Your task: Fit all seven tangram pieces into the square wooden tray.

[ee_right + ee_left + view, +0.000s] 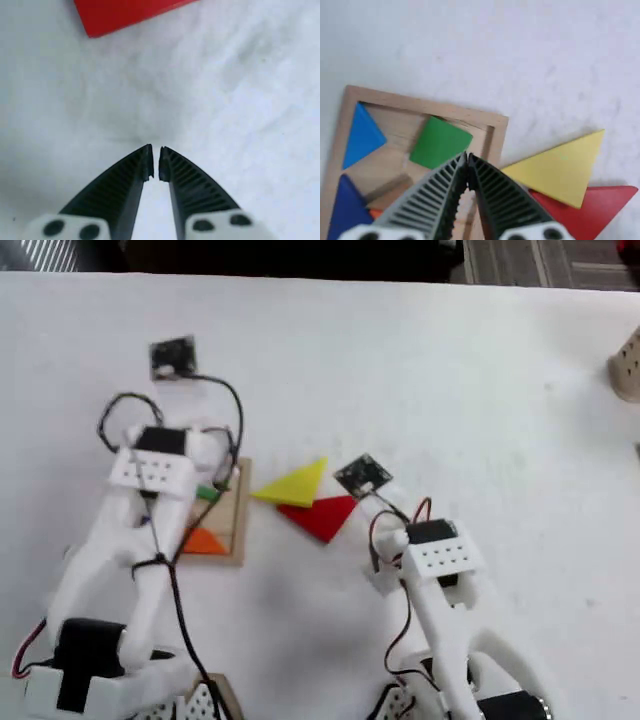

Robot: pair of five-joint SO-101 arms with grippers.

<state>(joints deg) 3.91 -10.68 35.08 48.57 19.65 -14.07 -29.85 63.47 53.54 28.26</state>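
Observation:
The square wooden tray (425, 106) holds a green square piece (439, 141) lying tilted, a light blue triangle (363, 135), a dark blue triangle (346, 210) and an orange piece (205, 541). In the high view the left arm covers most of the tray (240, 525). My left gripper (468, 161) is shut and empty, its tips over the tray's rim beside the green square. A yellow triangle (292, 483) and a red triangle (322, 515) lie touching on the table just right of the tray. My right gripper (155, 164) is shut over bare table, short of the red triangle (122, 14).
A beige perforated object (627, 364) stands at the table's far right edge. Cables (225, 400) loop from the left arm across the table behind the tray. White tabletop stretches to the right and back.

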